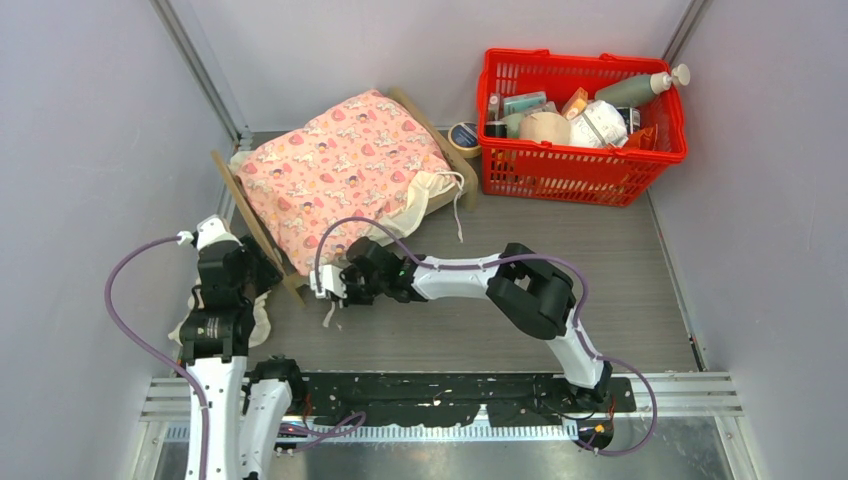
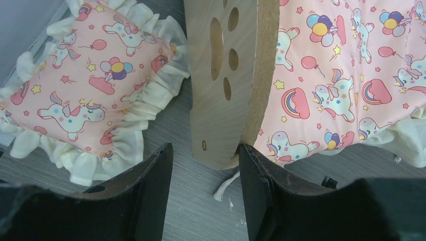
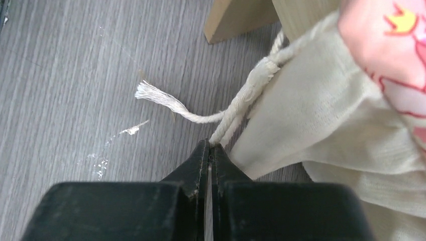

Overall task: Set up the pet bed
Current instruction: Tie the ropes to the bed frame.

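Left gripper (image 2: 206, 150) astride pet bed (image 2: 211, 120), right gripper (image 3: 210, 150) low — pinching cord (image 3: 236, 110)

Overhead looks down — both wrist views close on pet bed (image 2: 211, 125).

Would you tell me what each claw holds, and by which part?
The right claw pinches the white cord of the cream cloth; the left claw, open astride the headboard, holds nothing.
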Controlling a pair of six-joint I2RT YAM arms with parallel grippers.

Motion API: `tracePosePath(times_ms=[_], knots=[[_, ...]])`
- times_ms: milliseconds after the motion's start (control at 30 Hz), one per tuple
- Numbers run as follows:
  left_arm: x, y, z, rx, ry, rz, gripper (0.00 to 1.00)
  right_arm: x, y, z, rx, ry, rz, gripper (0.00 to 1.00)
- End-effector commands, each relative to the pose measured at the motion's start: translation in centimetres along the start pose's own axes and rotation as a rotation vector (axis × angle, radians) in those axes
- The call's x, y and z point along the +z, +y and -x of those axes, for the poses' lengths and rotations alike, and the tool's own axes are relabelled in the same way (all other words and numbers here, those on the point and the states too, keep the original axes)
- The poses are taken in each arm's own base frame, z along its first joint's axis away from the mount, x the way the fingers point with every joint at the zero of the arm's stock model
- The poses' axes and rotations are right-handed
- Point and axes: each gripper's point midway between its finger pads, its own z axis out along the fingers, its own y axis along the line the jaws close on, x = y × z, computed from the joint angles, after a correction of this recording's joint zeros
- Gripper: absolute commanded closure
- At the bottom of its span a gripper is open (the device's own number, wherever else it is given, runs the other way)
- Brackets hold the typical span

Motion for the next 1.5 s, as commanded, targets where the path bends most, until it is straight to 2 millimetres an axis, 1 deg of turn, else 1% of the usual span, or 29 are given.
tracePosePath(times_ms=[0, 100, 233, 367, 467, 633, 700, 833, 967, 1033, 1100, 1200, 1267, 1333, 1467], knots=[[0.4, -0.1, 1.0, -0.018, -0.036, 0.004, 0.46, -0.6, -1.7, 1.1, 0.041, -0.023, -0.034, 0.95], [0.5, -0.1, 1.0, -0.019, -0.035, -0.001, 0.46, -0.8, -2.1, 1.2, 0.056, -0.028, -0.052, 0.95], [0.7, -0.3, 0.7, -0.022, -0.028, -0.011, 0.46, -0.8, -2.4, 2.0, 0.068, -0.054, -0.065, 0.95], [0.9, -0.1, 0.4, -0.021, -0.021, -0.004, 0.46, -1.1, -3.1, 3.2, 0.070, -0.079, -0.083, 0.95], [1.0, -0.1, 0.2, -0.026, -0.019, -0.004, 0.46, -1.3, -3.1, 4.0, 0.065, -0.096, -0.092, 0.95], [1.1, -0.1, 0.2, -0.033, -0.022, -0.005, 0.46, -1.0, -3.6, 5.4, 0.068, -0.120, -0.123, 0.95], [1.2, -0.2, 0.0, -0.033, -0.017, -0.008, 0.46, -0.9, -3.9, 5.6, 0.080, -0.118, -0.135, 0.95], [1.1, -0.1, 0.1, -0.032, -0.019, -0.006, 0.47, -1.6, -4.3, 6.0, 0.107, -0.134, -0.172, 0.95], [1.0, -0.1, 0.1, -0.040, -0.025, -0.005, 0.46, -2.4, -4.3, 6.4, 0.179, -0.176, -0.211, 0.95], [1.0, -0.1, 0.1, -0.041, -0.027, -0.004, 0.46, -2.5, -4.2, 6.4, 0.235, -0.185, -0.219, 0.95], [0.9, -0.1, 0.1, -0.042, -0.029, -0.007, 0.46, -2.4, -3.9, 6.0, 0.275, -0.178, -0.224, 0.95], [0.7, 0.0, 0.4, -0.037, -0.035, -0.001, 0.46, -2.3, -2.7, 5.4, 0.307, -0.175, -0.203, 0.95], [0.6, 0.1, 0.5, -0.036, -0.040, 0.003, 0.46, -1.9, -1.6, 5.5, 0.311, -0.170, -0.178, 0.95], [0.5, 0.1, 0.5, -0.038, -0.044, 0.002, 0.46, -1.4, -1.2, 5.2, 0.328, -0.144, -0.168, 0.95], [0.4, 0.0, 0.5, -0.043, -0.041, -0.005, 0.47, -1.0, -1.1, 4.6, 0.388, -0.113, -0.185, 0.95]])
